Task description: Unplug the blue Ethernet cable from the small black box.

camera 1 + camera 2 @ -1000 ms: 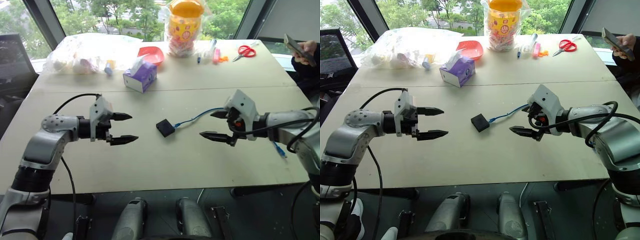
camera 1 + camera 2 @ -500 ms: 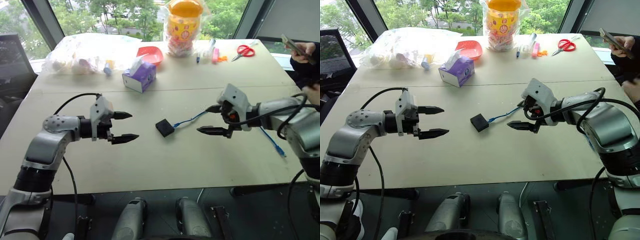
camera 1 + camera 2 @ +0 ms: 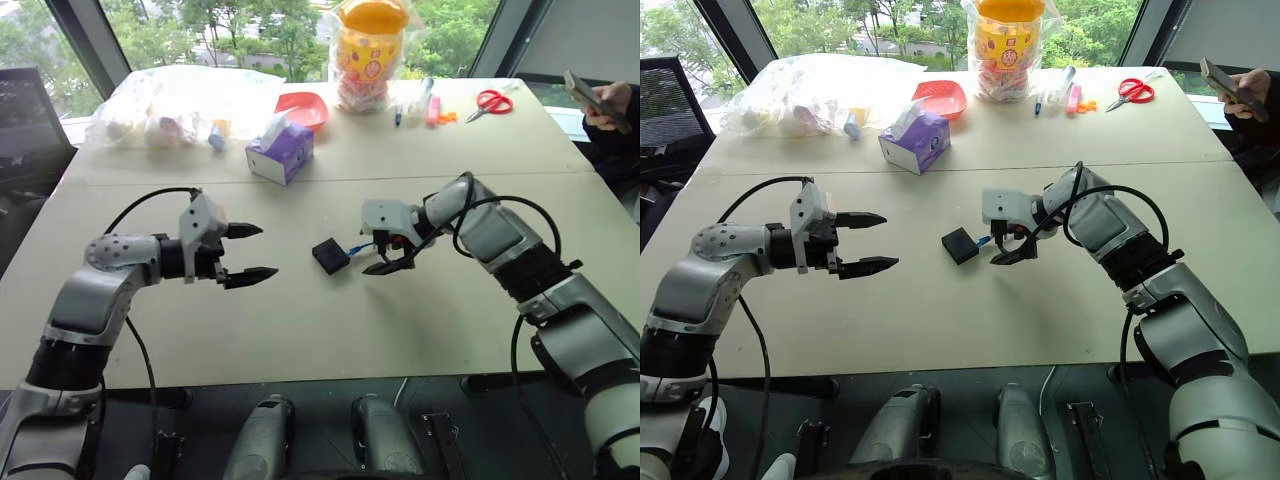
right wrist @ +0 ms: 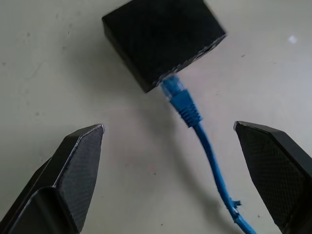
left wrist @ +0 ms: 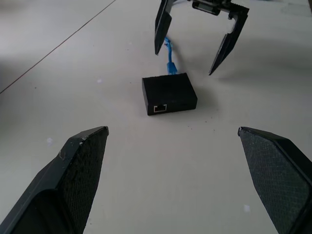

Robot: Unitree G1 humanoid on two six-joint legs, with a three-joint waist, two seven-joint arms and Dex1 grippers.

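**A:** Where is your target sitting?

**B:** The small black box (image 3: 330, 256) is lying flat near the middle of the tabletop (image 3: 300, 330), with the blue Ethernet cable (image 4: 195, 119) plugged into the side facing your right arm. The plug is seated; the cord is trailing away under that arm.

**A:** And your end effectors?

**B:** Your right end effector (image 4: 180, 170) is released, fingers spread wide, hanging just above the cord with one finger on each side of it, close behind the plug boot. It is touching nothing. Your left end effector (image 3: 250, 252) is also released and empty, pointing at the box from the opposite side, well apart from it.

**A:** How are you planning the pull?

**B:** You are likely wanting the right fingers closing on the boot itself, not the thin cord. The box looks light, so it may be sliding along with the pull; bring the left in to pin it first. The latch tab may need pressing, and I cannot tell which face it is on.

**A:** Room to work?

**B:** Bare tabletop is lying all around the box. The purple tissue box (image 3: 281, 152) and the clutter at the far edge are well apart, and the near edge is not close.
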